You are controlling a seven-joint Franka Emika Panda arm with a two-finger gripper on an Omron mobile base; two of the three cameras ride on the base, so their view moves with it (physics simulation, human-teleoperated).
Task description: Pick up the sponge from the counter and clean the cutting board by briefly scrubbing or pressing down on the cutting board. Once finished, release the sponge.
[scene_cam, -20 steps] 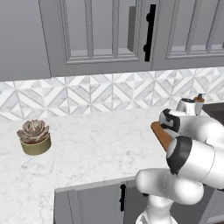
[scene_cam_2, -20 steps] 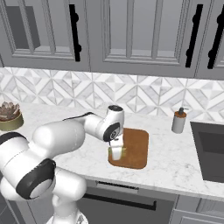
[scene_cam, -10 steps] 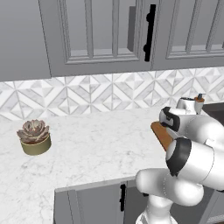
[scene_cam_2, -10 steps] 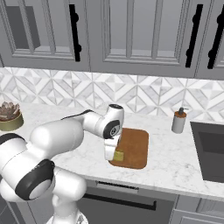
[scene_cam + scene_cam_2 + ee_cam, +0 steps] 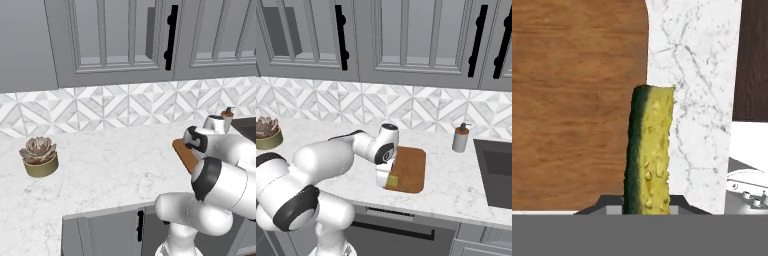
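Grey panelled cupboards with black handles hang above a tiled back wall patterned in white and grey, over the broad white marble counter (image 5: pixel 110 165). From the left base camera, the white arm with dark joints bends up from the lower right and folds forward over the near left end of the flat orange-brown wooden cutting board (image 5: pixel 184 154), hiding most of it. A pinkish succulent in an olive pot (image 5: pixel 39 157) stands well to the left of the board, and the top of a small soap bottle (image 5: pixel 227 112) peeks out behind the arm.

From the right base camera, the arm sweeps from the lower left, elbow raised, wrist turned straight down over the board's (image 5: pixel 411 167) near left corner. The gripper (image 5: pixel 387 180) holds the small dark green and yellow sponge (image 5: pixel 392 180) at that corner. The soap bottle (image 5: pixel 460 138) stands right of the board, beside a dark sink (image 5: pixel 498 170).

From the hand camera, the sponge (image 5: pixel 648 155) stands on edge, clamped at its base between the fingertips, above the board's (image 5: pixel 577 100) edge where it meets the counter (image 5: pixel 697 100).
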